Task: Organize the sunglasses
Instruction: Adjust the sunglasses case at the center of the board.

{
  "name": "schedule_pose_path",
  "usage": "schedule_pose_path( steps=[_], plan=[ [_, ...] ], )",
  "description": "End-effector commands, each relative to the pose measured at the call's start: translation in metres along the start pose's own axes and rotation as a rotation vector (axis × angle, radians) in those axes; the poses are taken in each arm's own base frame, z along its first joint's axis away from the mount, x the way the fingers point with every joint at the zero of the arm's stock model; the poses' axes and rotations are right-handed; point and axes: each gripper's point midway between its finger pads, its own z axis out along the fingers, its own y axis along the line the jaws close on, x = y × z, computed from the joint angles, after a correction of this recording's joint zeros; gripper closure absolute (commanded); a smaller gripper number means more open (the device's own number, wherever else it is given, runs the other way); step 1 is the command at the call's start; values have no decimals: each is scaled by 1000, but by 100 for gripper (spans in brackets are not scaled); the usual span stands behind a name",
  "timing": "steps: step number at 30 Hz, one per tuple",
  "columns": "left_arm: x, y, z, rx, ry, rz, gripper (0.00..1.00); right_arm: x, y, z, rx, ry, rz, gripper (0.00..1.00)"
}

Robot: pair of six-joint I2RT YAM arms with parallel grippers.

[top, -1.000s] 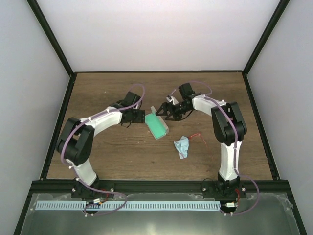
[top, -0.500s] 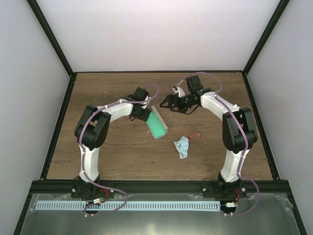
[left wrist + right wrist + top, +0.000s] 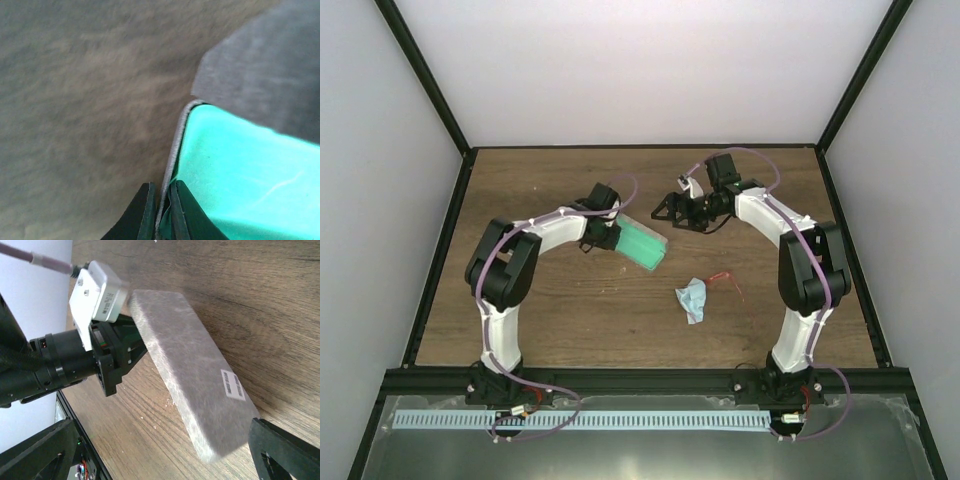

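Landmark: flat grey felt case with green lining (image 3: 642, 245), lining facing up on the wooden table (image 3: 540, 310).
Risk, cloth: the small light-blue cloth (image 3: 693, 298) lies near-right of the case, on the line to the glasses. A low sweep could drag it along.
Risk, glasses: the thin red wire-frame sunglasses (image 3: 725, 280) lie flat. A pinch could bend the wire or slip off it.
Risk, case: the left gripper (image 3: 161, 212) has the rim only, so the case could pivot or pull free.
Sunglasses position: near-right of the case, just past the cloth, well apart from both grippers.
Left gripper state: jaws narrow, pinching the case's left rim.
Right gripper (image 3: 663, 211) state: fingers spread wide, holding nothing, just beyond the case's far side.
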Motion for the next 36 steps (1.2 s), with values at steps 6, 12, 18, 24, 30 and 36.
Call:
schedule_pose_path(
  steps=[6, 12, 18, 24, 30, 36],
  plan=[
    [52, 36, -13, -177, 41, -335, 96, -2, 0, -5, -16, -16, 20, 4],
    [58, 46, -14, -243, 30, -496, 96, 4, -7, -3, 9, -9, 43, 4],
    [51, 50, -3, -285, 44, -573, 96, 9, -11, -4, 28, -9, 58, 4],
    [49, 51, -3, -290, 48, -557, 92, 8, -7, -11, 41, -25, 53, 4],
    [48, 47, -19, -250, 13, -539, 57, 7, -4, -27, 104, -70, 46, 4],
    [34, 34, -46, -149, -72, -507, 34, 26, -21, -67, 328, -171, 95, 5]
  ],
)
